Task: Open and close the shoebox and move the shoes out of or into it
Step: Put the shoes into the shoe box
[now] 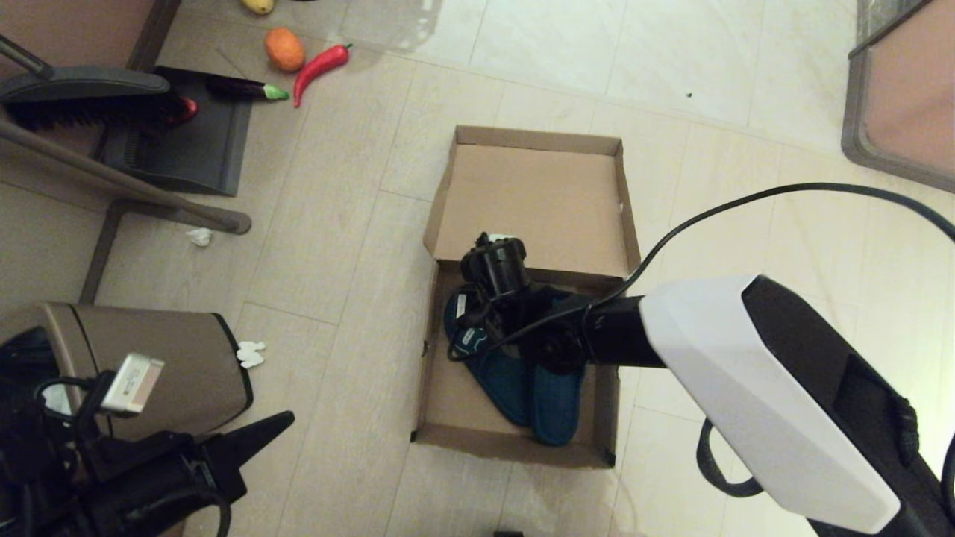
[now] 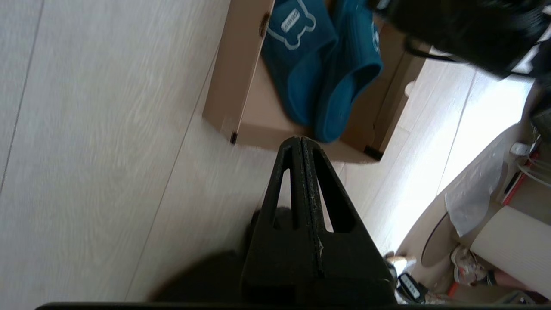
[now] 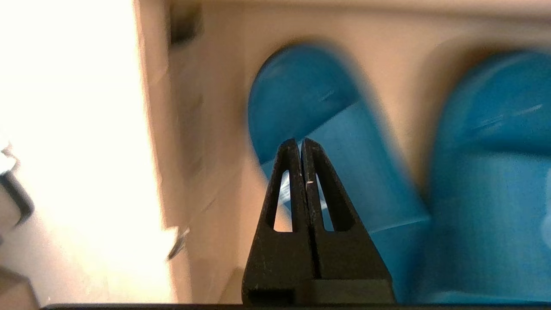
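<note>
Shoes (image 1: 533,388) lay side by side inside the open box (image 1: 522,186), long way pointing from lid to front. Our right gripper (image 3: 301,144), pressed together and empty, hung just over them. Our left gripper (image 2: 301,142), pressed together too, sat well off from the box.

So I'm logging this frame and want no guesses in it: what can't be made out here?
- Head view: the right gripper and the toe ends of the shoes in the shoebox are hidden by the right arm's wrist.
- Right wrist view: blurred, so contact between the shut gripper and a shoe is unclear.
- Left wrist view: the shoebox's open lid is cut off by the edge; the shut left gripper is over bare floor.
</note>
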Robot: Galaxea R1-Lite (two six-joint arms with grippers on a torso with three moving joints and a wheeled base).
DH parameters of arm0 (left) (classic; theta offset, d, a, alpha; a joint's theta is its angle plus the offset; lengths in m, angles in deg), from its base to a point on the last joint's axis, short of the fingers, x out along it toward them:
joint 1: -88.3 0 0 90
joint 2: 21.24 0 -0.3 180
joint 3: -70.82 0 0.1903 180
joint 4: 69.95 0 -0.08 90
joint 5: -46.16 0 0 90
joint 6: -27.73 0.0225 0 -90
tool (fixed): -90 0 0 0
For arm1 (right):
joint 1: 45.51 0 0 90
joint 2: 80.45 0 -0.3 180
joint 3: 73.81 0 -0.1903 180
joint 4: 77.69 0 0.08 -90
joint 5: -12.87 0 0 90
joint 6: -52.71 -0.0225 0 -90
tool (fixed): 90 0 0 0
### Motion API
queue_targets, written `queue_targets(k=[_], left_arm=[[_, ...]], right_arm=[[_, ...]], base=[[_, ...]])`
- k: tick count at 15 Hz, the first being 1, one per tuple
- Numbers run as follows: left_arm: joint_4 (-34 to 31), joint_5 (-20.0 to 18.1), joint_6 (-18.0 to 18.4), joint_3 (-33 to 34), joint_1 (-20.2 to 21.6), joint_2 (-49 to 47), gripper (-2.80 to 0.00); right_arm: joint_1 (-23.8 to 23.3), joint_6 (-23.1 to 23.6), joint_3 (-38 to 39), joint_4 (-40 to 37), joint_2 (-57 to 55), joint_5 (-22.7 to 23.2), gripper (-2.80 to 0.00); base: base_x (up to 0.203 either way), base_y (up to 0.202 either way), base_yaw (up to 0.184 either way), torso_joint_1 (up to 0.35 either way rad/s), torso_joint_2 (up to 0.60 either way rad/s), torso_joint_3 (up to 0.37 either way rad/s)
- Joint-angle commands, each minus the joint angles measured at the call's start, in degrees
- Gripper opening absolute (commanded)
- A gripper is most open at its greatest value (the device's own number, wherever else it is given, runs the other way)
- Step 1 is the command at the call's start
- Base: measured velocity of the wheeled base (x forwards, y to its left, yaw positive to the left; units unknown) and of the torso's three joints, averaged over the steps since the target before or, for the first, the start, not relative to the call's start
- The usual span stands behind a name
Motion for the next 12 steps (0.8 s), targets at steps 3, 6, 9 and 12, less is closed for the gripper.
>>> queue_targets(k=[3,6,9,12], left_arm=[[0.3,1.7,-0.8,-3.7,0.1,-0.7,-2.80],[0.3,4.8,-3.8,-7.4,0.1,-2.9,-2.80],[0.2,4.9,-3.7,-6.6,0.1,-2.4,-2.80],[0.2,5.6,-3.6,-6.5,0.6,-2.3,-2.80]], right_arm=[[-3.7,-0.6,0.8,-6.8,11.6,-0.9,-2.80],[-6.1,-2.5,5.3,-13.8,24.6,-1.0,-2.80],[-8.1,-3.9,20.4,-18.8,40.0,1.9,-2.80],[-13.3,-4.6,35.9,-20.0,50.6,5.4,-2.80]], base=[[0.000,0.000,0.000,0.000,0.00,0.000],[0.000,0.000,0.000,0.000,0.00,0.000],[0.000,0.000,0.000,0.000,0.00,0.000],[0.000,0.000,0.000,0.000,0.00,0.000]])
